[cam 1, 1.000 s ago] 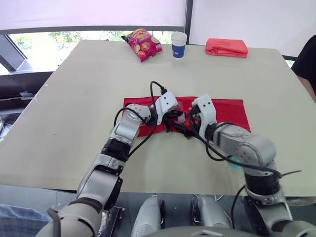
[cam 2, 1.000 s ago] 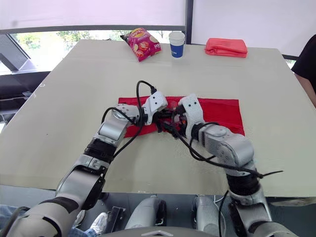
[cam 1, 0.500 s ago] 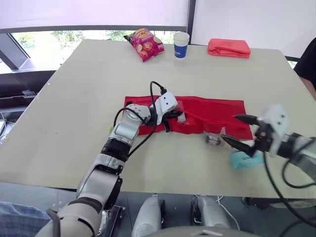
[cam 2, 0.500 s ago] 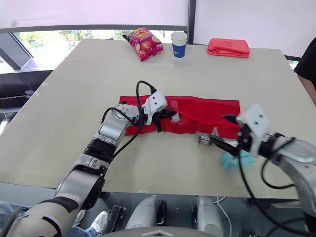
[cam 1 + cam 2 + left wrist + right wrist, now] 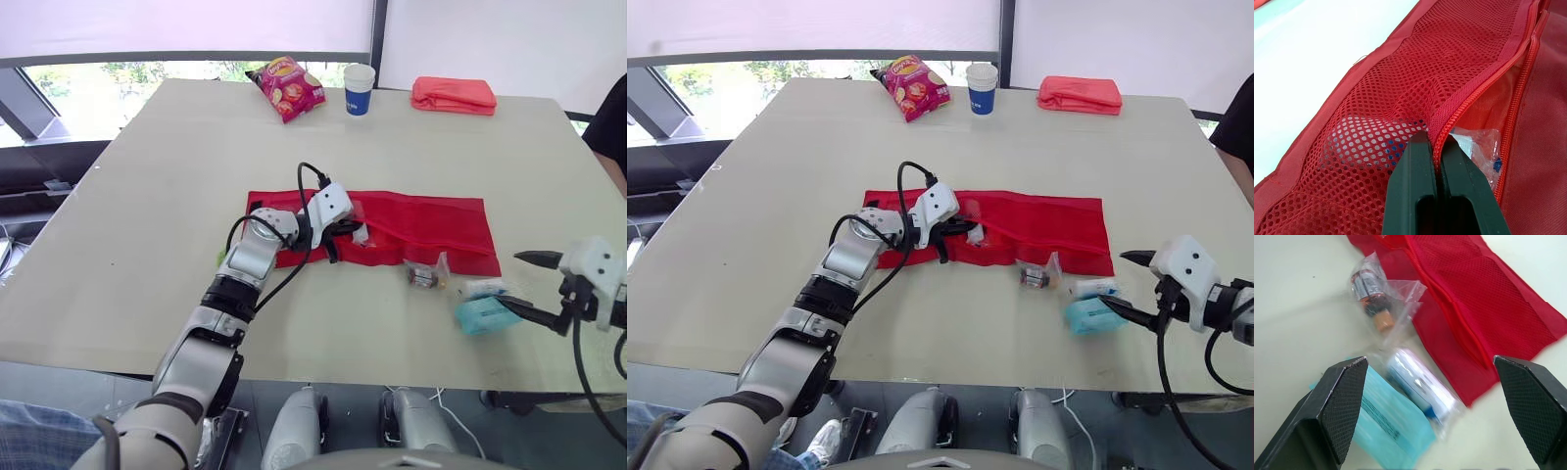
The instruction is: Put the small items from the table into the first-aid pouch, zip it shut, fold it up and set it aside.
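Where the red first-aid pouch [image 5: 431,220] lies unfolded flat across the middle of the worktop [image 5: 137,215], the left claw [image 5: 1435,139] is pinched tight on the zip edge of its mesh pocket. The left arm and its black cable lie over that end of the pouch. Just inside the parted zip sits a clear packet [image 5: 1476,147].

Off the pouch's near right corner three small things lie close together on the bare surface. A little vial in a clear bag [image 5: 426,275] touches the pouch's near edge. A white tube in a wrapper [image 5: 482,288] is just beside it, and a teal packet [image 5: 482,315] lies nearest the worktop's front. The right claw [image 5: 509,279] hangs just to their right, spread wide and gripping nothing, its fingertips pointed at them.

Along the far edge stand a crisp bag [image 5: 284,86], a paper cup [image 5: 359,89] and a folded red bundle [image 5: 454,94], well apart from the work. A person's dark sleeve [image 5: 609,113] shows at the far right.
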Robot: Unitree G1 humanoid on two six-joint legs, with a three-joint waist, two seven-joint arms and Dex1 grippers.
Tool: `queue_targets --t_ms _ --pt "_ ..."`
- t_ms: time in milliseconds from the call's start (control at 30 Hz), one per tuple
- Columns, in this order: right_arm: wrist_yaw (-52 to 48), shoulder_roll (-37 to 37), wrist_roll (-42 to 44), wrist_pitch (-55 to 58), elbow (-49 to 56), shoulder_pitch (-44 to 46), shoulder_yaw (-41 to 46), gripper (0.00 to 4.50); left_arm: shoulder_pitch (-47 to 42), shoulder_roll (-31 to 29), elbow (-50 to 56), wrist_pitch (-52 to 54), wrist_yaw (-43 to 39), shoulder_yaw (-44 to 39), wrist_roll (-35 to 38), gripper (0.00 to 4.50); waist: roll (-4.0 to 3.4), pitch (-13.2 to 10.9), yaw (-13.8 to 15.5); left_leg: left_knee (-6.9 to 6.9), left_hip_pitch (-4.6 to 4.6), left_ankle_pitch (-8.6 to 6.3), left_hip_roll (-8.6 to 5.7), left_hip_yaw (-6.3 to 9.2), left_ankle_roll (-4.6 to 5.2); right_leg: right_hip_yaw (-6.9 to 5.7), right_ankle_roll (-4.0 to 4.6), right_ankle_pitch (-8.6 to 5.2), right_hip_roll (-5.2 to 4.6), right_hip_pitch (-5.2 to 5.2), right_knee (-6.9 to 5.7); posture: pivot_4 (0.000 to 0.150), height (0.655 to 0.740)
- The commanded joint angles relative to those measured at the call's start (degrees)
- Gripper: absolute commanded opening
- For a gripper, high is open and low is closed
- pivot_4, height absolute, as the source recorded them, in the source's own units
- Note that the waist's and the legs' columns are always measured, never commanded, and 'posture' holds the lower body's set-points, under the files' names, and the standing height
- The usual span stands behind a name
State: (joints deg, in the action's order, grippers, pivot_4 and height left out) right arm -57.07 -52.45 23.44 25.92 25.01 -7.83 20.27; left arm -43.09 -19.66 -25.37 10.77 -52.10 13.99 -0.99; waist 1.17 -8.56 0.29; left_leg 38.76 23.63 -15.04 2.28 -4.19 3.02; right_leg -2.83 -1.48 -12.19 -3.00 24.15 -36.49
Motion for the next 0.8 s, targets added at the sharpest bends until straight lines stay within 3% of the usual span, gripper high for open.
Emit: queue_targets --t_ms 33,433,633,800 --pt "-0.52 -1.08 -0.66 -1.68 0.06 1.01 -0.67 4.37 -0.34 -0.06 0.31 -0.74 0.24 -0.1 -0.16 0.0 0.0 0.0 0.23 0.0 0.01 0.0 0.0 0.01 0.0 -0.01 0.0 0.0 0.0 0.0 0.0 0.15 0.74" --pt "-6.45 -4.97 -6.08 -7.7 -16.34 14.26 -10.55 4.37 -1.33 0.55 -0.59 -1.74 -0.06 0.32 -0.51 0.0 0.0 0.0 0.52 0.01 0.0 0.0 -0.05 -0.03 0.0 0.01 0.01 0.01 0.0 -0.01 0.01 0.15 0.74" --pt "-14.33 -9.38 -13.91 -19.17 -26.25 22.42 -19.09 4.37 -1.18 0.78 -0.42 -1.85 0.23 0.34 -0.69 0.0 -0.02 -0.01 0.48 0.02 0.0 0.0 -0.06 -0.05 0.0 0.02 0.0 0.01 0.0 -0.01 0.01 0.15 0.74" --pt "-21.08 -8.94 -18.39 -29.25 -34.88 31.77 -25.86 4.37 -1.13 1.43 -0.55 -2.38 0.71 0.5 -1.18 0.0 -0.06 -0.02 0.41 0.04 -0.09 0.01 -0.08 -0.08 -0.01 0.03 0.0 0.01 0.02 -0.06 -0.01 0.15 0.74"
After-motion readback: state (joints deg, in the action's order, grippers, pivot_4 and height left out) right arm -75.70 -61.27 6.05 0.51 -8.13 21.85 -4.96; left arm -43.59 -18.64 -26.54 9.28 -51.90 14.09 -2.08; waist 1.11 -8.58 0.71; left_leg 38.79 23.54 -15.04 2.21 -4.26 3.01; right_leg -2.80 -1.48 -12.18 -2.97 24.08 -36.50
